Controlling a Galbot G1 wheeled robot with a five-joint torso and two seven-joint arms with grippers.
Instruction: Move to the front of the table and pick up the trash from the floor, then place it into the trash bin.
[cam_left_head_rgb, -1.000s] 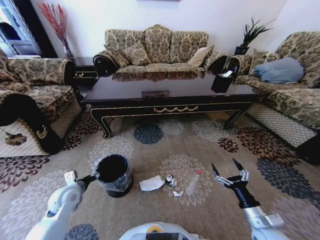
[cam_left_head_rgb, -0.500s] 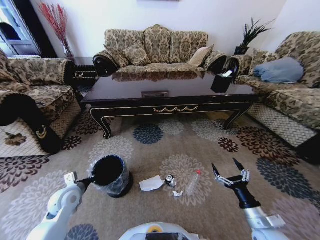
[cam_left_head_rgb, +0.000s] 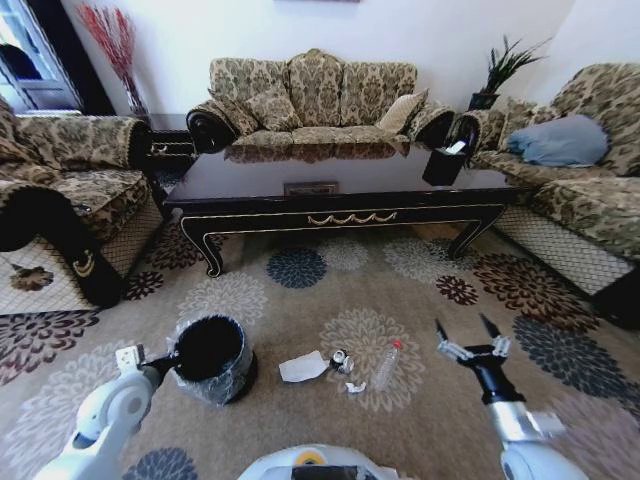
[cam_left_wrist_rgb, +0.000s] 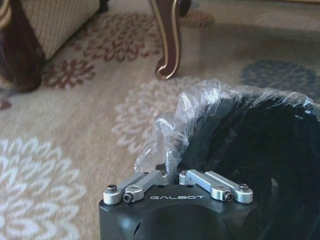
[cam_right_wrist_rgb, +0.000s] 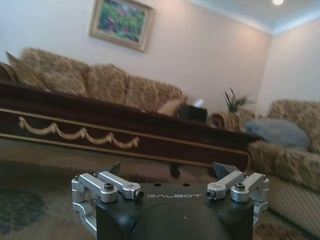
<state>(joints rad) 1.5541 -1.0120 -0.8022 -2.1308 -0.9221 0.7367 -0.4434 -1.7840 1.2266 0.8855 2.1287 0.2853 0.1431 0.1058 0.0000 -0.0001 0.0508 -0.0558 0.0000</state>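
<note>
Two sofas (cam_left_head_rgb: 315, 95) flank floral floor (cam_left_head_rgb: 330, 290).

Floral carpet (cam_left_head_rgb: 420, 290): paper scrap (cam_left_head_rgb: 302, 367), crushed can (cam_left_head_rgb: 340, 358), clear bottle (cam_left_head_rgb: 386, 365), tilted bin (cam_left_head_rgb: 212, 358), coffee table (cam_left_head_rgb: 340, 195).

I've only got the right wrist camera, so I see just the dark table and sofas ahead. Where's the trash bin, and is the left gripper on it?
Observer: The small round black trash bin with a crinkled clear liner looks tipped on the carpet to the robot's left. The left gripper is shut on its rim.
Operator: And the litter?
Observer: A flat white paper scrap, a crushed silvery can and a clear red-capped bottle lie between the bin and the open right gripper.
</note>
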